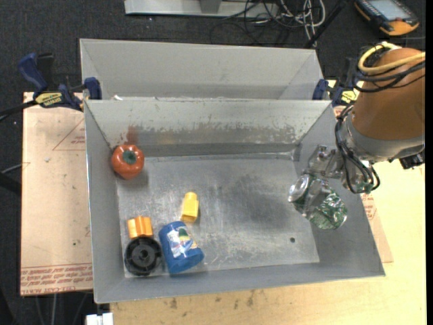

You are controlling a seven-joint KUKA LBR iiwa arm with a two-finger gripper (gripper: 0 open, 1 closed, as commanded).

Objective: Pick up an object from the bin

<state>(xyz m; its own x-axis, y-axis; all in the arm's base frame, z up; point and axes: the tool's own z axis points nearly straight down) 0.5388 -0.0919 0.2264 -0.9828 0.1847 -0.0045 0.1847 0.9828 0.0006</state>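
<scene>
Front left: black round disc (143,255) is nearest me. The blue container (180,249) lies on its side w/ a printed label, touching the disc's right edge.
Just behind: small orange cylinder (140,227) sits against the disc's far edge. A small yellow block (190,206) is just beyond the blue container, apart from the cylinder.
Bin: bare scuffed floor across the middle of the bin (250,229), nothing lying there.
Task thing: I take it to be the clear crinkly lump (331,212) w/ green print, as it's nearest the tool. It sits on the right side at mid-depth, at the foot of the right wall.
Tool: tool (310,189) is right at the lump's upper-left and overlaps it from this angle. I can't tell whether it's open, closed or gripping, because shiny metal and shiny film run together there.
Handling (my guess): looks like thin film or foil, so prob. very light, soft, crushable and slick. It should deform, not resist, and could squirt out sideways.
Where to grip: across the bulkiest middle part, not a loose edge. I'd come in from the open floor side, as the sloped wall crowds the other flank.
Risk: tool scraping the wall, or pinching only a flap that slips out on the lift.
Far left: red-orange tomato-shaped toy (127,161) near the back wall, well apart from the tool.
Arm: orange cover (392,107) w/ cables hangs over the right rim.
</scene>
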